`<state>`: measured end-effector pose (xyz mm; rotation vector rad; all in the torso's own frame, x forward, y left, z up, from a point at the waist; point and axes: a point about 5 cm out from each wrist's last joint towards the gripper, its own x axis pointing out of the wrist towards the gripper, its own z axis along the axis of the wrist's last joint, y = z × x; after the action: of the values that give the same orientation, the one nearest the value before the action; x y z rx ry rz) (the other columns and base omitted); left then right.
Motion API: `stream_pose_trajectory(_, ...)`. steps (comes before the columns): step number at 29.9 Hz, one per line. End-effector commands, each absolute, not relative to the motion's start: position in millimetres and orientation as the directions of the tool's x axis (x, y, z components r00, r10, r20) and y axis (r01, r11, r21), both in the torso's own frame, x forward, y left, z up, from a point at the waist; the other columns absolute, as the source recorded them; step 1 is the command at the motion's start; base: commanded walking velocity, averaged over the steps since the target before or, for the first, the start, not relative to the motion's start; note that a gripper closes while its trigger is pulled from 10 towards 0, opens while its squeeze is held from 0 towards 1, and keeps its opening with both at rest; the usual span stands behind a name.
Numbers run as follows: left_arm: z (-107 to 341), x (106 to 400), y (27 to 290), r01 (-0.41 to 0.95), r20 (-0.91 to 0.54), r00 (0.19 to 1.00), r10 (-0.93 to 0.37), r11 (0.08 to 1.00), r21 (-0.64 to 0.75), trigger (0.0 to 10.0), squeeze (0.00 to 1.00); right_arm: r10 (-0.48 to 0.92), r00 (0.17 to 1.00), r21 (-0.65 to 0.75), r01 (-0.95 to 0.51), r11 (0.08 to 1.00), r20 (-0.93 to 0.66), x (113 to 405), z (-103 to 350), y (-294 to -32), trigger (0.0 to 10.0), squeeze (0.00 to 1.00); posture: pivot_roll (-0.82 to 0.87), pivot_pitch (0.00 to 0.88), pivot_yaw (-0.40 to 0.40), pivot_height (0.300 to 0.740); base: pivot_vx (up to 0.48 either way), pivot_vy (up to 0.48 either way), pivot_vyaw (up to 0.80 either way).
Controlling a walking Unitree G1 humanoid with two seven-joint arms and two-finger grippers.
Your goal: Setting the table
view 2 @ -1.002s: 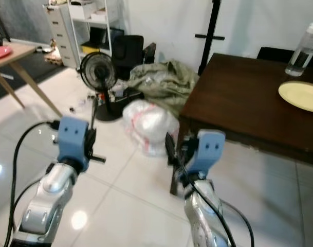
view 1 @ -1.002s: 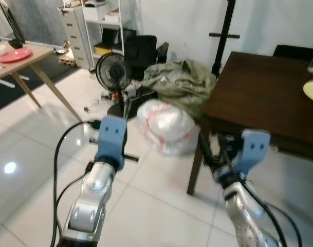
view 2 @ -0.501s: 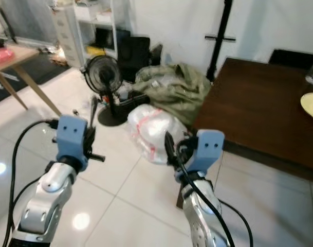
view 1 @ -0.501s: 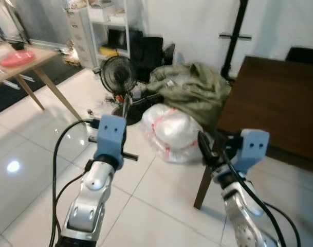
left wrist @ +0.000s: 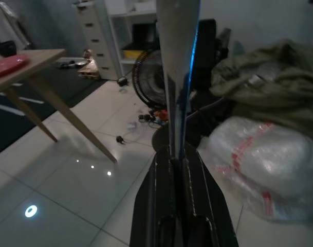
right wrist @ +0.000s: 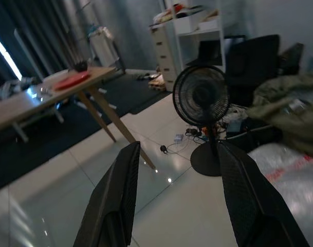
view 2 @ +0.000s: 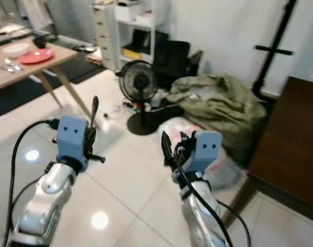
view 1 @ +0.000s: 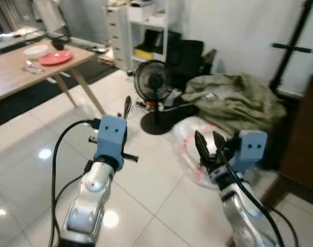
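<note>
While I'm looking out over the white tiled floor [view 1: 22, 170], both arms are held up in front of me. The left gripper [view 1: 126, 105] has its jaws clenched on a thin, flat metal utensil [left wrist: 177, 67] that sticks straight up between them; it's edge-on to the wrist camera, so I honestly can't tell which kind of cutlery it is. The right gripper [view 1: 206, 145] is released, jaws spread apart with nothing in them, hanging in the air over the floor. Off to my far left is the light wooden counter [view 1: 17, 77] on slanted legs, with a red plate [view 1: 55, 57], a white dish [view 1: 36, 50] just beside it, and some cutlery [view 1: 31, 65] lying near them. Straight ahead there's a black standing fan [view 1: 152, 82] on the floor, a white plastic-wrapped bundle [view 1: 189, 139] beyond my right arm, and a heap of olive green fabric [view 1: 233, 100] behind that. A white shelf unit [view 1: 146, 20] sits by the wall, and the corner of a dark wooden counter [view 2: 290, 134] is at my right.
</note>
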<state>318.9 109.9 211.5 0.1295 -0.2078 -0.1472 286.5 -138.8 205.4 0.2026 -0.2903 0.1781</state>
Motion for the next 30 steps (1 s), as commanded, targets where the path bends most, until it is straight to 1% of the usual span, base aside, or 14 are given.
stream_pose_trajectory(1, 209.0, 317.7, 117.9, 0.106, 0.192, 0.972, -0.134, 0.983, 0.147, 10.0, 0.00, 0.170, 0.935, 0.190, -0.237, 0.953, 0.312, 285.0, 206.7, -130.4, 10.0, 0.00, -0.04, 0.080, 0.139, 0.740, 0.480, 0.000, 0.79)
stream_pose_trajectory(25, 208.9, 317.3, 121.5, 0.072, 0.198, 0.975, -0.100, 0.987, 0.144, 10.0, 0.00, 0.185, 0.930, 0.200, -0.256, 0.946, 0.319, 287.1, 207.4, -127.7, 10.0, 0.00, -0.02, 0.072, 0.136, 0.740, 0.480, 0.000, 0.79)
stream_pose_trajectory(28, 209.1, 317.5, 121.9, 0.067, 0.198, 0.975, -0.095, 0.987, 0.143, 10.0, 0.00, 0.185, 0.929, 0.203, -0.258, 0.945, 0.320, 287.5, 207.6, -127.5, 10.0, 0.00, -0.02, 0.072, 0.135, 0.740, 0.480, 0.000, 0.65)
stream_pose_trajectory(30, 209.1, 317.5, 122.0, 0.065, 0.199, 0.976, -0.093, 0.988, 0.142, 10.0, 0.00, 0.185, 0.929, 0.205, -0.258, 0.944, 0.321, 287.6, 207.7, -127.5, 10.0, 0.00, -0.02, 0.072, 0.135, 0.740, 0.480, 0.000, 0.00)
